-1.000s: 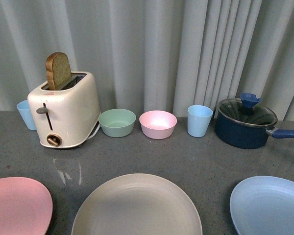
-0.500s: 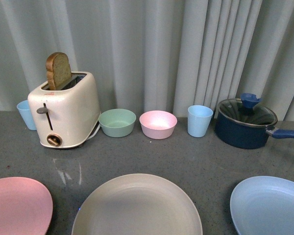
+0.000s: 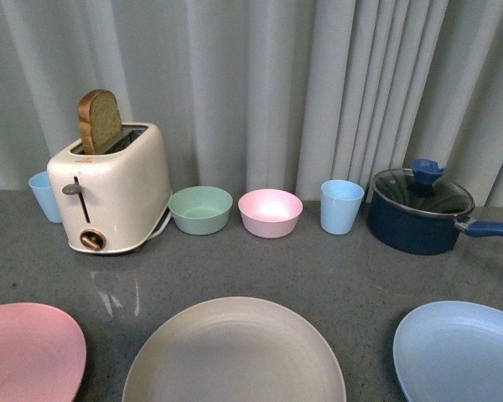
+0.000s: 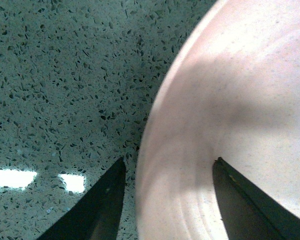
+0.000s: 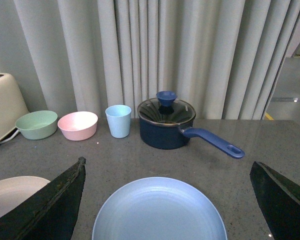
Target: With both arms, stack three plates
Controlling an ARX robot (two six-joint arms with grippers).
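Three plates lie along the near edge of the grey counter: the pink plate (image 3: 25,352) at the left, the beige-grey plate (image 3: 235,356) in the middle, the light blue plate (image 3: 461,352) at the right. Neither arm shows in the front view. My left gripper (image 4: 167,167) is open, its jaws astride the pink plate's rim (image 4: 230,100), one finger over the counter and one over the plate. My right gripper (image 5: 167,172) is open wide, above and on the near side of the light blue plate (image 5: 160,212), not touching it. The beige-grey plate's edge (image 5: 10,195) shows in the right wrist view.
Along the curtain stand a cream toaster (image 3: 113,188) with a bread slice, a blue cup (image 3: 44,195), a green bowl (image 3: 200,209), a pink bowl (image 3: 270,212), a blue cup (image 3: 341,206) and a dark blue lidded saucepan (image 3: 421,209) with its handle pointing right.
The pink plate has shifted slightly left and toward the near edge in the front view. The other plates have not moved.
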